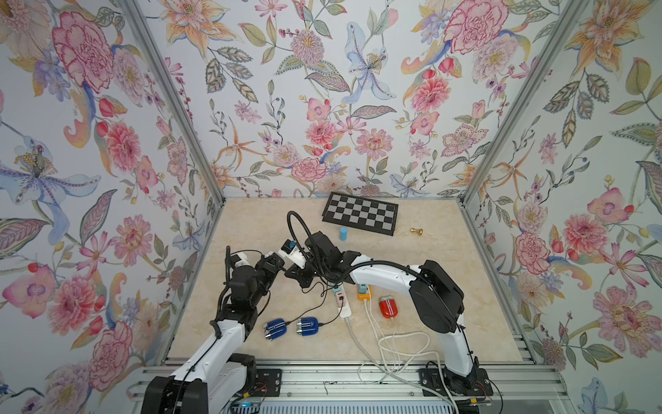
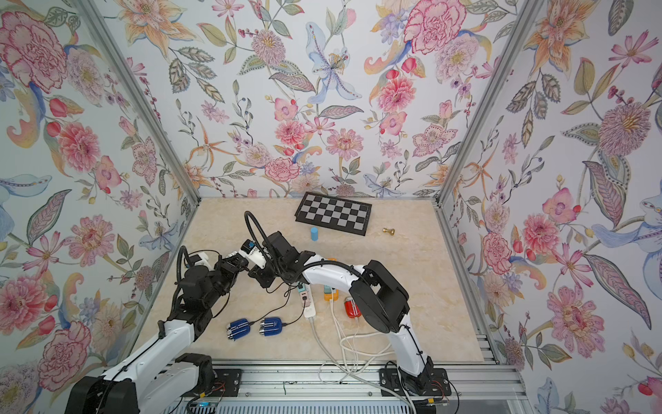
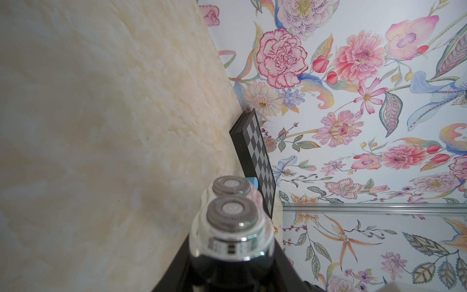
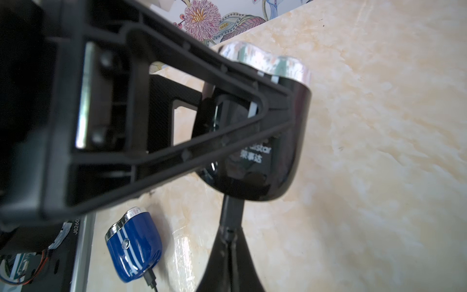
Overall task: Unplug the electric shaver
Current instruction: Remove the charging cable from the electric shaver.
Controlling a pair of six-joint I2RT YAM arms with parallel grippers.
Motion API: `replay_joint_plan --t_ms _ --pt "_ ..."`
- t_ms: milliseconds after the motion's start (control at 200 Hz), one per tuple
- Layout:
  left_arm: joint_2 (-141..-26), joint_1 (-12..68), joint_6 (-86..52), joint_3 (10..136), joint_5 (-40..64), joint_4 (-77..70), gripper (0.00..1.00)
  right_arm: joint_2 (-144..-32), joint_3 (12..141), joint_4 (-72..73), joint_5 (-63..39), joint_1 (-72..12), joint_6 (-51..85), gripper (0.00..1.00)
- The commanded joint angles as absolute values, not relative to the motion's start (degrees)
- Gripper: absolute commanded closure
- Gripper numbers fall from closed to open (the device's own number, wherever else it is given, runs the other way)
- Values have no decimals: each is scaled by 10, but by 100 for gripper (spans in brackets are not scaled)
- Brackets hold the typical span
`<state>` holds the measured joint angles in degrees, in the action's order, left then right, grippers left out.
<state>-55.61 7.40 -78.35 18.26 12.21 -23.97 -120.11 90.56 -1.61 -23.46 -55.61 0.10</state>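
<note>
Left gripper (image 1: 276,263) clamps the black shaver (image 4: 265,164); right gripper (image 4: 228,228) beside it pinches the charging plug (image 4: 231,211), not yet pulled out.

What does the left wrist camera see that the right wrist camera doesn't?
Only the left wrist view shows the black shaver's two round cutting heads face-on, plus the chessboard. Only the right wrist view shows a blue shaver with its cable in, and the right gripper shut on the plug at the black shaver's base. Both show the black shaver, the marble tabletop and the flowered wall.
</note>
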Motion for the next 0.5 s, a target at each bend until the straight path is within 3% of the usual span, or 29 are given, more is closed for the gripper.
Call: replay_joint_plan --t_ms 0,260,495 --pt "-549 73 -769 211 111 -251 100 -1213 892 -23 -234 -528 28 100" --pt "-576 70 -767 218 113 -266 100 -1183 868 -23 -261 -564 -34 100" --pt "-587 61 -759 224 126 -266 100 -1164 837 -19 -220 -568 -26 100"
